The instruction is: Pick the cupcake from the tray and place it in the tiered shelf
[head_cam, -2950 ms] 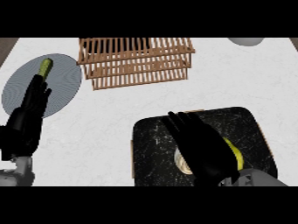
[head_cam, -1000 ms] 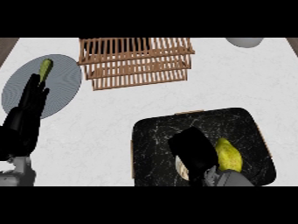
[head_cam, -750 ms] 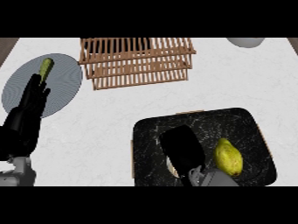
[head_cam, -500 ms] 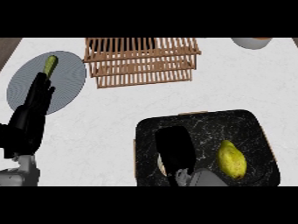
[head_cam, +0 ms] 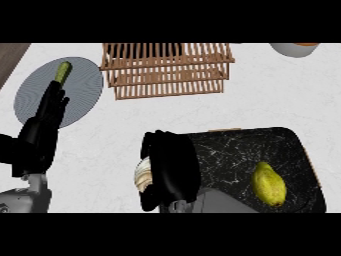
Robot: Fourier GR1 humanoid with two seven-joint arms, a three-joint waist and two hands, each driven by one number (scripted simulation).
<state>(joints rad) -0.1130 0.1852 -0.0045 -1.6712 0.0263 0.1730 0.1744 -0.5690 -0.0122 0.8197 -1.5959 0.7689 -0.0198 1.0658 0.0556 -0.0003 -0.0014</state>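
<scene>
Cupcake (head_cam: 141,175) gripped by curled right hand (head_cam: 169,167) at tray (head_cam: 232,150) w/ yellow fruit (head_cam: 268,183); left hand (head_cam: 36,137) fingers straight.

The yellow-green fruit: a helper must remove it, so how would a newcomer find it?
Find the black marbled tray at the counter's near right. The yellow-green fruit lies alone on its right part, away from the right hand curled over a pale item at the tray's left edge. It is oval and tapered.

The right hand (head_cam: 169,167) covered part of the cupcake (head_cam: 140,175); a good part of its pale top showed at its left. The bowl (head_cam: 295,48) was cut off at the top edge. The left hand (head_cam: 36,137) overlapped part of the grey plate (head_cam: 81,80).
</scene>
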